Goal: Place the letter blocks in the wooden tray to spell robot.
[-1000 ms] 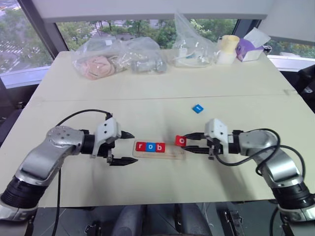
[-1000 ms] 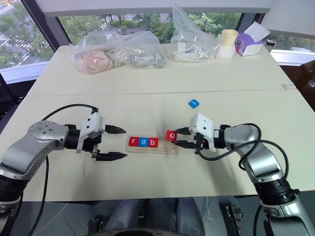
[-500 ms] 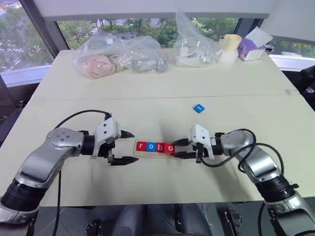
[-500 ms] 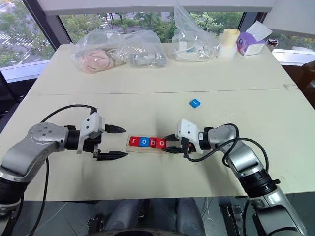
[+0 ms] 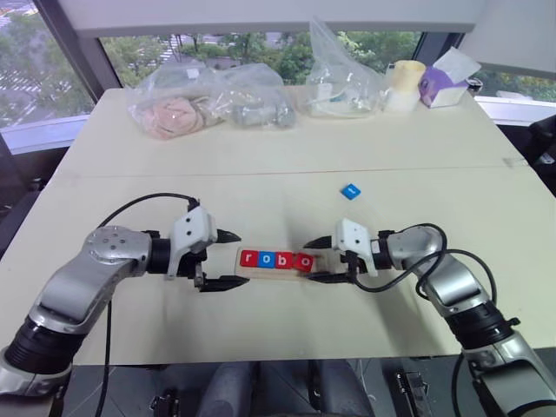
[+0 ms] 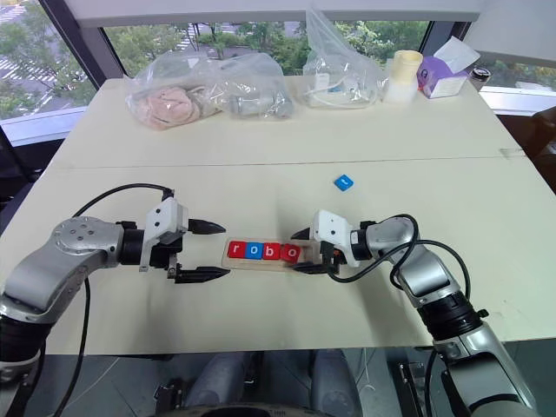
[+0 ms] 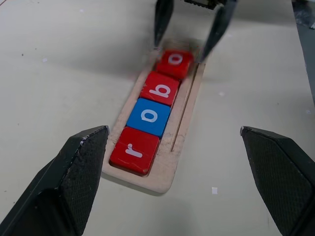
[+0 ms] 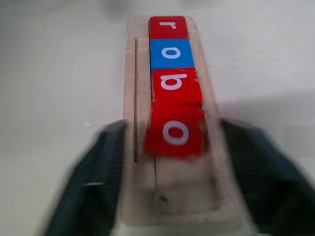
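The wooden tray point(image 7: 185, 123) lies at the middle of the table. It holds a row of letter blocks: red r point(image 7: 134, 150), blue o point(image 7: 149, 116), red b point(image 7: 162, 90) and red o point(image 8: 173, 132). My right gripper point(image 5: 316, 260) is open at the tray's right end, one finger on each side of the last red o, apart from it. My left gripper point(image 5: 222, 259) hangs open just off the tray's left end, holding nothing. Another blue block point(image 5: 350, 190) lies alone on the table beyond the right gripper; its letter is too small to read.
Clear plastic bags point(image 5: 208, 100) with soft items lie along the far edge of the table. A cream cup point(image 5: 402, 84) and a purple and white box point(image 5: 443, 82) stand at the far right. A seam point(image 5: 261, 172) crosses the table behind the tray.
My right gripper carried the red o left and down into the tray beside the b, then opened off it. The left arm has stayed put.
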### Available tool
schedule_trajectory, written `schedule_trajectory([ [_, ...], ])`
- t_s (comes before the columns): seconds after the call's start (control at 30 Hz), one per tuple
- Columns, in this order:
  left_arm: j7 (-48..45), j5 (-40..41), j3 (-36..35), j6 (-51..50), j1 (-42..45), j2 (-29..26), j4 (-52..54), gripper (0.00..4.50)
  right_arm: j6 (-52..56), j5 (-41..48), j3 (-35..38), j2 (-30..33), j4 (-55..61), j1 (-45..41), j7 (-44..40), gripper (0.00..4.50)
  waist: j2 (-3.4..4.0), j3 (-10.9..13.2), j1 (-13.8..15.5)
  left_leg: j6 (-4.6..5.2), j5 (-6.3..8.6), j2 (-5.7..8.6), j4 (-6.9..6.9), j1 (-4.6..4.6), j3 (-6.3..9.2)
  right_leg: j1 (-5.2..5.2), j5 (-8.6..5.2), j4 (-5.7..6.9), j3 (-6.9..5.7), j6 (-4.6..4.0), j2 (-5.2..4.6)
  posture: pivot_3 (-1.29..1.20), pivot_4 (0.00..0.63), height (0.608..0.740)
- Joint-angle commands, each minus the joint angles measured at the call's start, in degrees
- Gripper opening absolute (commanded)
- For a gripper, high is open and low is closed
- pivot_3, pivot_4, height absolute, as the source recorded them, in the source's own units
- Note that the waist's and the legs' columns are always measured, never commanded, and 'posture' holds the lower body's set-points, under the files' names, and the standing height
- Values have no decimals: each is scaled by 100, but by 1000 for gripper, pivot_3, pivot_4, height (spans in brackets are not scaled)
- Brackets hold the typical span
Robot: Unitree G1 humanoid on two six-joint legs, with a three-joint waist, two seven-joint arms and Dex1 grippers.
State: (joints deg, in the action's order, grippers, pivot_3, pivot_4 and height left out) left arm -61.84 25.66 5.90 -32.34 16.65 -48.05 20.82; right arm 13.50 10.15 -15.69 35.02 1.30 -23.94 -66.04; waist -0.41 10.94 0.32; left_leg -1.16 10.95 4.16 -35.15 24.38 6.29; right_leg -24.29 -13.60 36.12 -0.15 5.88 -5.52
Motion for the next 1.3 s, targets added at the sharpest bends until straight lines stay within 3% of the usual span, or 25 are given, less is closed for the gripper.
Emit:
schedule_trajectory([
  [0.03, 11, 26, -109, 45, 114, 14, 54, 4500, -1, 7, 133, -94, 101, -182, 188, 4463, 0, 0, -4, 0, 0, 0, 0, 0, 0, 0, 0, 0, 0, 0, 0, 0, 150, 740],
  [0.3, 19, -4, -133, 85, 78, 9, 29, 4500, 280, 177, 632, 231, 527, 8, 410, 4463, 0, 0, 30, 0, 0, 1, -1, 0, 0, 0, 0, 1, 0, 0, 0, 0, 150, 740],
  [0.53, 31, -62, -45, 144, 106, 88, -30, 4500, 127, -86, 640, 595, 811, 468, 545, 4463, -1, -1, 17, 0, 0, 0, -1, -1, -2, 2, 0, 1, 0, 0, -1, 0, 150, 740],
  [1.3, 102, -51, -95, 92, 149, 275, -43, 4500, -380, -602, 351, -35, -144, -39, 1007, 4463, -1, -1, -8, -1, -2, -1, -5, -4, -3, 3, 5, 6, 2, 3, 3, 0, 150, 740],
])
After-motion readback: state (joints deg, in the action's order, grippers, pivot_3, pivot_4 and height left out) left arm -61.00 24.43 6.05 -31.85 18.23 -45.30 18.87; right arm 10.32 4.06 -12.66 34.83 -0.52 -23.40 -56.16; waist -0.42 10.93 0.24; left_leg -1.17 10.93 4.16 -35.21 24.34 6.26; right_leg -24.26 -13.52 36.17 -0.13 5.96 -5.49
